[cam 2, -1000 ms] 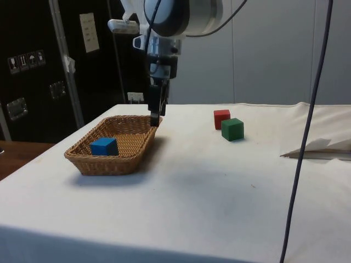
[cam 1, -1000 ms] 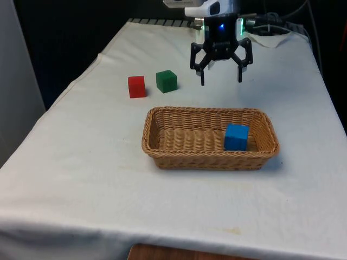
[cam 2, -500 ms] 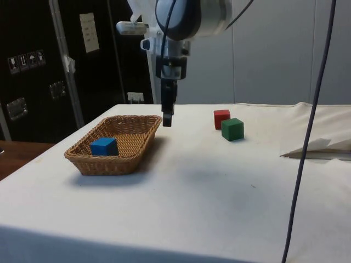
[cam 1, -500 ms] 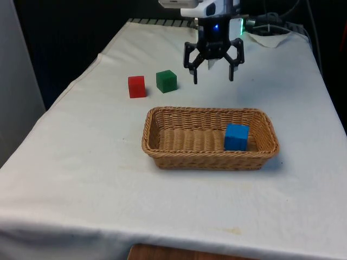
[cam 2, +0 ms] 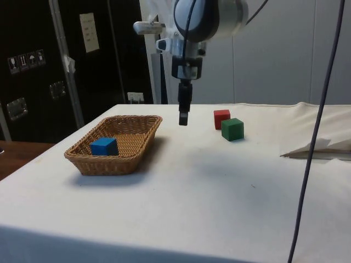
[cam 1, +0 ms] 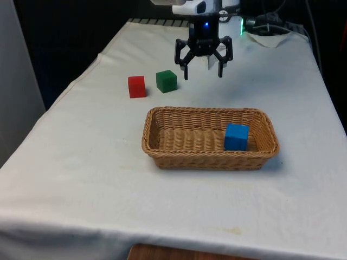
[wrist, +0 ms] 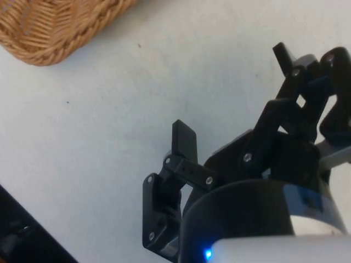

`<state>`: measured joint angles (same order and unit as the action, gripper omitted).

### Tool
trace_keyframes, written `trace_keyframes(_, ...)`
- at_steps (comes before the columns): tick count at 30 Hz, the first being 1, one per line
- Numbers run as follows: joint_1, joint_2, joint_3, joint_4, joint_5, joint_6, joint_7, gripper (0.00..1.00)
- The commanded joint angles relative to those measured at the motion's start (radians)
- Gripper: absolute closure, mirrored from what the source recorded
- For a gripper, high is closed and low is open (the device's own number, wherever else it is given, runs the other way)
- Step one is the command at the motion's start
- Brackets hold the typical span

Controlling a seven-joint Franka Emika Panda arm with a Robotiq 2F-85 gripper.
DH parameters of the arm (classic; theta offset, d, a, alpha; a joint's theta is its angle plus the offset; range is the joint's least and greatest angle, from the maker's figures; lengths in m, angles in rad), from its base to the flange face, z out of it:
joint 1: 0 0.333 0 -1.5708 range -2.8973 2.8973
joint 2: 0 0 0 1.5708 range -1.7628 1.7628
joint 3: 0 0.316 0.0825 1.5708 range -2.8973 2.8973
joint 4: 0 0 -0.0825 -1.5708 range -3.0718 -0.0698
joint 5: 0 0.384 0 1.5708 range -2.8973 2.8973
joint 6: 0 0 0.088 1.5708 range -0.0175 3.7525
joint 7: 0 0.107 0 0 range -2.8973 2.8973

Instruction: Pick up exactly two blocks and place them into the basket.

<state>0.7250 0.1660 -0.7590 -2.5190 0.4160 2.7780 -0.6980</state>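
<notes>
Our gripper has travelled away from the wicker basket over the last second, sliding from above the basket's far rim towards the two loose blocks, and it has kept about the same height as it went. Its fingers are spread wide and carry nothing. We read this as the end of the first delivery: the blue block already lies inside the basket, near the end at the front view's right, so one of the two required blocks is done and the arm is now going for the second.

In the front view the green block sits on the white cloth at about eight o'clock from the gripper, close by but not yet under it. The red block is just beyond the green one, further along that same eight-to-nine o'clock line. The two blocks are near each other but apart. In the side view the gripper hangs above the cloth between the basket and the green block, with the block at roughly four o'clock from the fingertips.

We judge the green block the likelier target, being nearer. The gripper must go over it and descend.
</notes>
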Motion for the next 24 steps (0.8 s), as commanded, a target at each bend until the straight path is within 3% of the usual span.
trace_keyframes(1,0.003,0.002,-0.012,-0.01,-0.02,0.014,0.002,0.0)
trace_keyframes(2,0.0,-0.003,-0.004,-0.005,-0.004,0.002,-0.004,0.0)
trace_keyframes(5,0.002,-0.006,-0.022,-0.023,-0.027,0.019,-0.012,0.0)
trace_keyframes(24,-0.002,-0.009,-0.086,-0.073,-0.015,0.025,-0.158,0.0)
